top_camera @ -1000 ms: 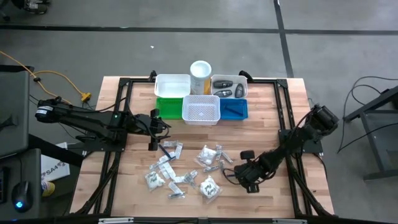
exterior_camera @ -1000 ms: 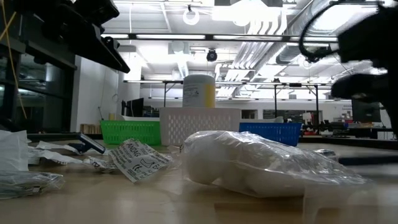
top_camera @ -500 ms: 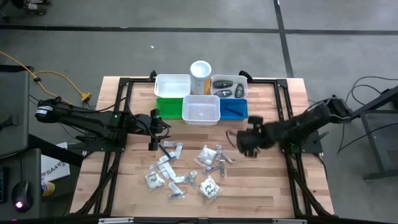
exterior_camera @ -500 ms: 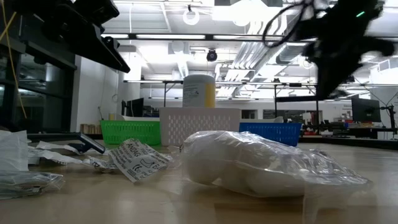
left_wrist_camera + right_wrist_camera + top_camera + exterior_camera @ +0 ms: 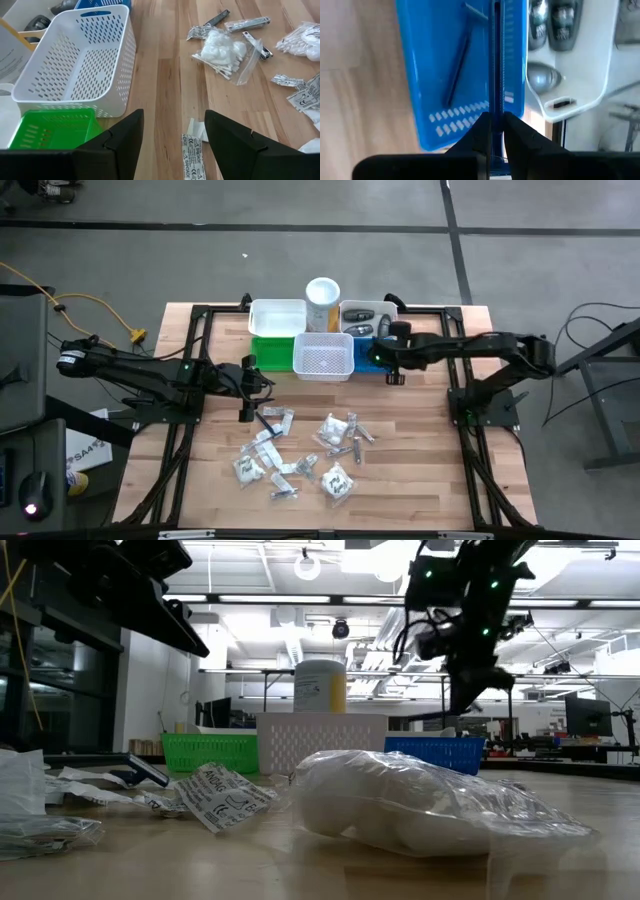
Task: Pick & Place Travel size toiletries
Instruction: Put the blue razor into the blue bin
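Right gripper [image 5: 384,352] hangs over the blue bin [image 5: 378,360], my landmark for these notes, and I see its fingers [image 5: 512,132] pinched together on a thin dark razor-like stick [image 5: 495,60] that stands on end above the bin's far rim. Inside the blue bin another thin dark stick [image 5: 458,67] lies flat on the floor. Just behind the blue bin sits a white bin [image 5: 392,307] with dark grey oval pieces [image 5: 362,312] in it; beside the blue bin stands the perforated white basket [image 5: 322,357], and past that the green bin [image 5: 268,351]. A tall white-and-yellow cylinder [image 5: 322,300] rises behind the basket. Left gripper [image 5: 245,413] hovers well away from the blue bin, beyond the green one, jaws parted and holding nothing; between its fingers [image 5: 122,142] I see a printed sachet [image 5: 193,157] on the wood. Remaining toiletries lie scattered on the table [image 5: 440,480] in front of the bins: crinkly packets with black print [image 5: 337,483], a bag of cotton swabs [image 5: 222,52], silvery sachets [image 5: 285,422]. In the low view a large clear packet [image 5: 430,805] fills the foreground.
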